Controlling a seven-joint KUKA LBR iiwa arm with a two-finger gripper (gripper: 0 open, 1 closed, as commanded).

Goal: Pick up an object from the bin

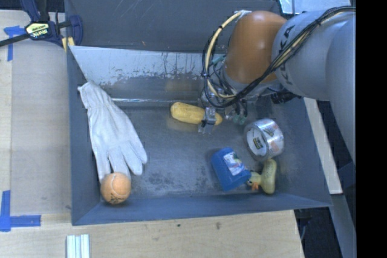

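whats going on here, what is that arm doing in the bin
A robot arm reaches into the grey bin from the right. Its gripper is down at the right end of a yellow banana, which lies on the floor near the back middle. Whether it has gripped the banana cannot be told. A white glove and an orange ball lie on the left. A roll of silver tape, a blue packet and a small yellow toy sit at the right front.
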